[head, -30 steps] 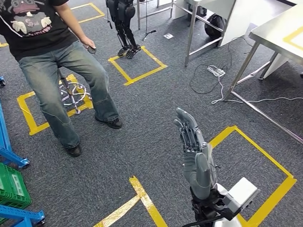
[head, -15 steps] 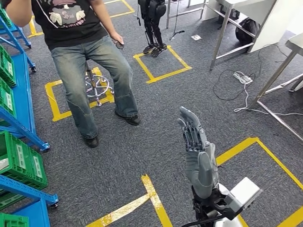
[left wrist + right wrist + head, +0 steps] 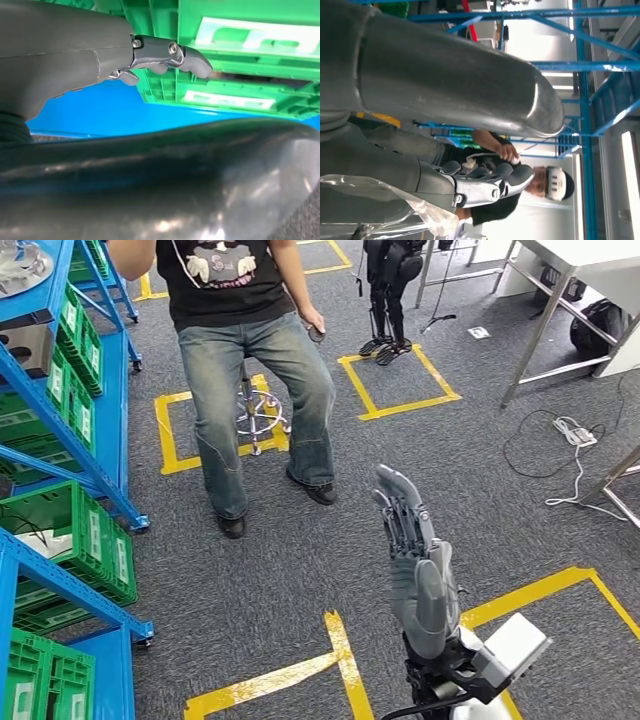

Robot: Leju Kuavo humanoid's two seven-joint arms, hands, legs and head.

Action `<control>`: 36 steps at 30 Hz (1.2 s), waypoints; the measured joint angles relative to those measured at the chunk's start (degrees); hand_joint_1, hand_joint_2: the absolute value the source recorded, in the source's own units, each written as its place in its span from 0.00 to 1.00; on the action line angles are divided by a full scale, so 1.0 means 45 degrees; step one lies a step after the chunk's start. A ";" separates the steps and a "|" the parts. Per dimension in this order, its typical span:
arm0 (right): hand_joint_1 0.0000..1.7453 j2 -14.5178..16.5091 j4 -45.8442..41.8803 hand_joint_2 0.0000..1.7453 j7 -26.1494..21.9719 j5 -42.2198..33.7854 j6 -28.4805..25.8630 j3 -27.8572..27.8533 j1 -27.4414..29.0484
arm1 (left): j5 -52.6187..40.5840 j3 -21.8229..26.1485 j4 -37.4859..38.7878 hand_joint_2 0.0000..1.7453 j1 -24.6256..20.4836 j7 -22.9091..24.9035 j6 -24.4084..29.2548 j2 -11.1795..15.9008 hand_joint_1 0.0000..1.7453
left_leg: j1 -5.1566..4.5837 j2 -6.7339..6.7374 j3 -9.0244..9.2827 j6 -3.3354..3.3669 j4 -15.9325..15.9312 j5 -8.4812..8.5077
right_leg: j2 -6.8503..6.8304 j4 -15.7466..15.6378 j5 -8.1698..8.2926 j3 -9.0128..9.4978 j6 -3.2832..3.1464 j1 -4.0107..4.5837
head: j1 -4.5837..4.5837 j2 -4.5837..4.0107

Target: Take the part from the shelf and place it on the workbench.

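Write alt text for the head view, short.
The robot's right hand is raised with fingers extended and apart, holding nothing, over grey carpet marked with yellow tape. A blue shelf with green crates stands at the left; a person in jeans sits on a stool ahead.

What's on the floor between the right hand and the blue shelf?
In the head view, between the right hand and the blue shelf lies grey carpet crossed by a yellow tape line. The seated person's feet sit farther back.
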 joint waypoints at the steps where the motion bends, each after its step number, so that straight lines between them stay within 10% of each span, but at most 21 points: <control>1: 0.00 0.0000 -0.0001 0.00 -0.0004 0.0000 0.0001 0.0006 -0.0005 | 0.0000 0.0001 0.0000 0.00 0.0009 0.0000 0.0001 -0.0004 0.00 | 0.0016 -0.0101 -0.0006 0.0073 -0.0024 0.0022 | 0.0177 0.0089 -0.0107 -0.0044 0.0067 -0.0031 | 0.0005 0.0000; 4: 0.00 0.0000 0.0000 0.00 -0.0008 -0.0001 -0.0004 0.0006 0.0009 | -0.0012 -0.0005 0.0000 0.00 -0.0042 0.0000 0.0001 -0.0023 0.00 | 0.0070 -0.0399 -0.0019 0.0248 -0.0071 0.0064 | 0.1106 0.1824 -0.1096 -0.0882 0.0207 -0.0122 | 0.0055 0.0000; 7: 0.00 0.0000 0.0017 0.00 0.0001 -0.0002 -0.0006 0.0007 0.0047 | -0.0057 -0.0034 0.0000 0.00 -0.0066 0.0000 -0.0011 -0.0028 0.00 | 0.0067 -0.0747 -0.0026 0.0274 -0.0065 0.0062 | 0.1292 0.3895 -0.1633 -0.2052 0.0238 -0.0152 | 0.0073 0.0000; 11: 0.00 0.0000 0.0027 0.00 0.0006 -0.0002 -0.0005 0.0013 0.0046 | -0.0068 -0.0080 0.0000 0.00 -0.0089 0.0000 -0.0015 -0.0043 0.00 | 0.0073 -0.1240 0.0024 0.0178 -0.0026 0.0029 | 0.1863 0.1296 0.0076 -0.1085 0.0225 -0.0294 | 0.0067 0.0000; 13: 0.00 0.0000 0.0032 0.00 0.0012 -0.0006 -0.0010 0.0013 0.0059 | -0.0039 -0.0086 0.0000 0.00 -0.0114 0.0000 -0.0012 -0.0042 0.00 | 0.0084 -0.1479 -0.0078 0.0017 0.0018 0.0064 | 0.2237 0.0428 0.0304 -0.0662 0.0221 -0.0330 | 0.0056 0.0000; 17: 0.00 0.0000 0.0034 0.00 0.0019 -0.0006 -0.0028 0.0013 0.0030 | -0.0027 -0.0034 0.0000 0.00 -0.0077 0.0000 -0.0011 -0.0029 0.00 | 0.0136 -0.1523 -0.0293 -0.0256 0.0228 -0.0015 | 0.1762 0.0320 0.0293 -0.0575 -0.0031 -0.0275 | 0.0034 0.0000; 21: 0.00 0.0000 0.0030 0.00 0.0017 -0.0006 -0.0047 0.0008 0.0046 | -0.0036 -0.0013 0.0000 0.00 -0.0099 -0.0003 -0.0013 -0.0011 0.00 | 0.0088 -0.0644 -0.1583 -0.0353 0.3192 -0.1541 | 0.1015 0.0283 0.0269 -0.0539 -0.0280 -0.0166 | -0.0019 0.0000; 23: 0.00 0.0000 0.0030 0.00 0.0021 -0.0007 -0.0047 0.0008 0.0048 | -0.0039 -0.0006 0.0000 0.00 -0.0071 -0.0004 -0.0015 -0.0004 0.00 | 0.0081 -0.0598 -0.1836 -0.0333 0.3920 -0.1666 | 0.0679 0.0287 0.0245 -0.0530 -0.0314 -0.0101 | -0.0018 0.0000; 28: 0.00 0.0000 0.0030 0.00 0.0033 -0.0010 -0.0058 0.0008 0.0010 | -0.0158 -0.0050 0.0002 0.00 -0.0042 -0.0125 -0.0028 0.0035 0.00 | -0.0145 0.0254 0.0111 0.0002 0.0336 -0.0180 | 0.0110 0.0316 0.0134 -0.0410 -0.0256 0.0056 | 0.0001 0.0000; 31: 0.00 0.0000 0.0030 0.00 0.0051 -0.0015 -0.0067 0.0035 -0.0015 | -0.0292 -0.0148 0.0032 0.00 -0.0051 -0.0272 -0.0049 0.0043 0.00 | -0.0168 0.0221 0.0192 0.0158 -0.0011 -0.0145 | -0.0020 0.0302 0.0105 -0.0408 -0.0137 0.0096 | 0.0004 0.0000; 36: 0.00 -0.0002 0.0045 0.00 0.0075 -0.0023 -0.0131 0.0072 -0.0011 | -0.0361 -0.0215 0.0078 0.00 -0.0181 -0.0246 -0.0052 0.0013 0.00 | 0.0080 -0.0091 0.0326 0.0373 -0.0350 0.0078 | 0.1292 0.2853 -0.1316 -0.1625 0.0150 -0.0098 | 0.0108 0.0000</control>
